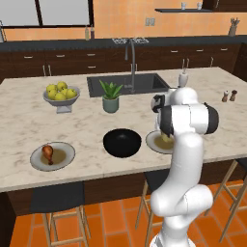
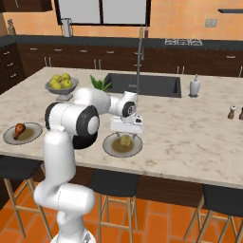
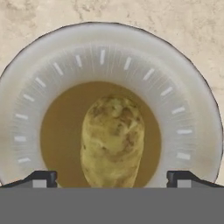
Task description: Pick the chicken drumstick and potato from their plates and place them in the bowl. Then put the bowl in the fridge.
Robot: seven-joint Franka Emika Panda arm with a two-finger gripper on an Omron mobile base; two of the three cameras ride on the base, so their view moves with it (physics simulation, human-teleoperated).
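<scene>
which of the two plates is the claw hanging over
The plate holding the potato, right of the black bowl; the claw is directly above it. The other plate holds the drumstick.

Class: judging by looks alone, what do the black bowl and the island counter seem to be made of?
Black bowl: probably glazed ceramic or plastic, since its dark surface shows soft highlights. Counter: likely polished marble or similar stone, pale beige with mottled veining.

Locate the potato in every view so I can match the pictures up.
Left base view: the potato lies right of centre, partly behind the arm, on its plate right of the black bowl.
Right base view: potato at centre, under the claw, on the plate.
Hand view: potato at lower centre, between the open claw tips.
Shared landmark: the white-rimmed plate beneath it.
</scene>
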